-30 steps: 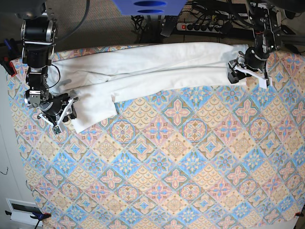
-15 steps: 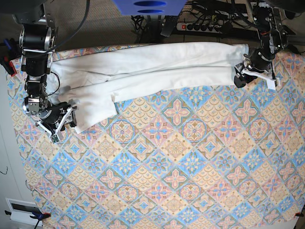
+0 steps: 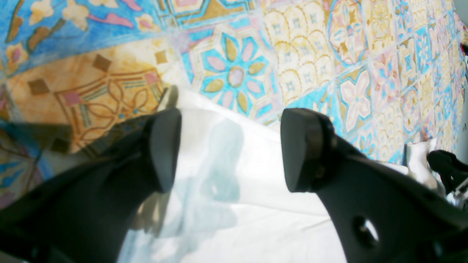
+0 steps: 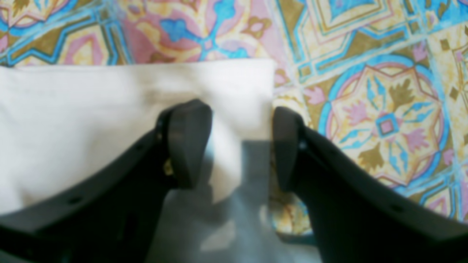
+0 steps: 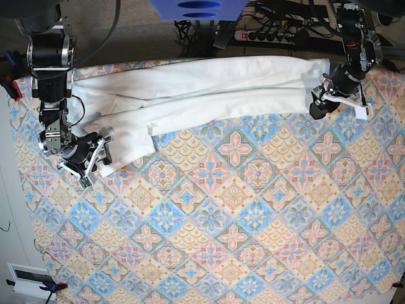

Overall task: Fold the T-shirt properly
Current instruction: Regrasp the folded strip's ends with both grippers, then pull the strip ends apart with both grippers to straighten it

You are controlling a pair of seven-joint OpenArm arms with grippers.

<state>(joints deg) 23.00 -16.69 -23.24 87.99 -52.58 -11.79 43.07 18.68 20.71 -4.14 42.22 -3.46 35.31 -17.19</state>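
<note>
We see the T-shirt as a long white band, plain side up, no print showing, stretched along the far edge of the bench from near the far-left corner to near the far-right corner. Its left part widens and drops toward the left edge, ending in a squared lower corner; a small fold notch sits at its lower edge left of the middle. Creases run lengthwise through the band.

At the left edge we have the right gripper, jaws apart, straddling that lower corner of the shirt. In the right wrist view the gripper is spread, one finger over white cloth, the other over the cloth's side edge beside the patterned tablecloth; whether the fingers touch the cloth we cannot tell.

The tablecloth covers the whole bench; the middle and the near half are bare pattern.

Near the far-right corner we see the left gripper at the shirt's right end. In the left wrist view it gapes wide above the shirt's corner, holding nothing.

Past the far edge lie a power strip and cables; a blue plate hangs above it.
</note>
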